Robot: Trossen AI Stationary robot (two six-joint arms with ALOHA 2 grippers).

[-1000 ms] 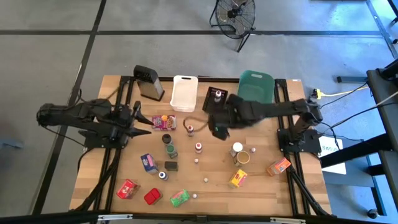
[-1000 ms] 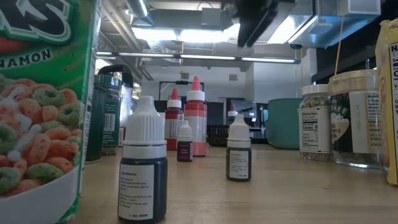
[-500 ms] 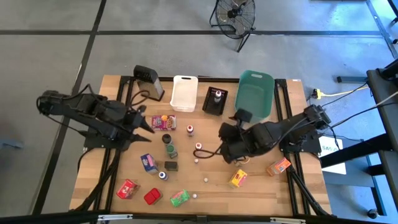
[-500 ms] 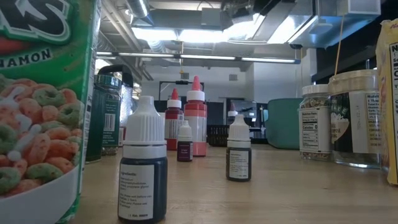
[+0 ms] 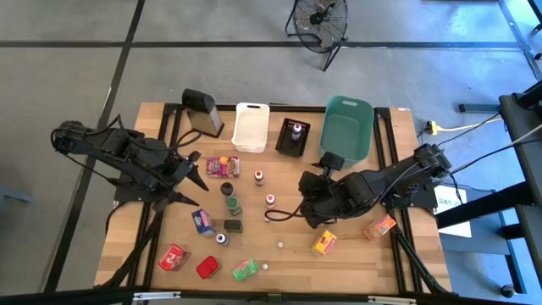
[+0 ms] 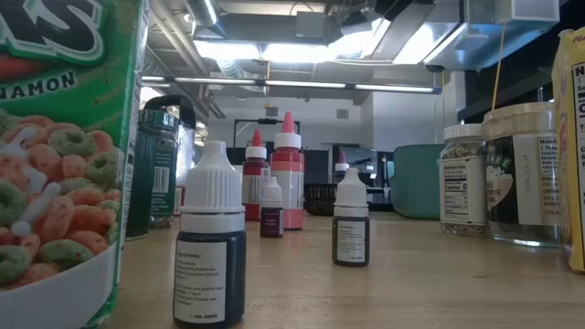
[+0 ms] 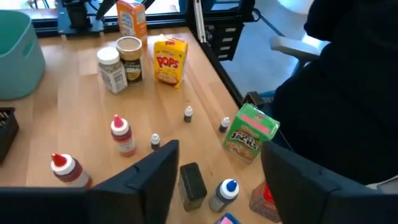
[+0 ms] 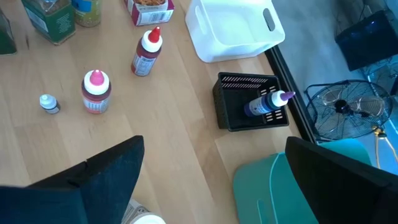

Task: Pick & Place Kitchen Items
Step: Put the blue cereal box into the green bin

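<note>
Fingers (image 8: 112,171) of right gripper (image 5: 306,196) spread — nothing between.

bench (image 5: 356,254): pale wood planks, black frame
teal bin (image 5: 347,127): plain teal
white bin (image 5: 251,125): plain white
black bin (image 5: 292,135): black, slatted
yellow packet (image 5: 324,243): yellow with red lettering
green packet (image 5: 245,269): green with printed cereal rings
orange packet (image 5: 379,226): orange
red packet (image 5: 173,257): red
blue packet (image 5: 202,222): blue with pink
grater (image 5: 201,111): grey, black top
</note>
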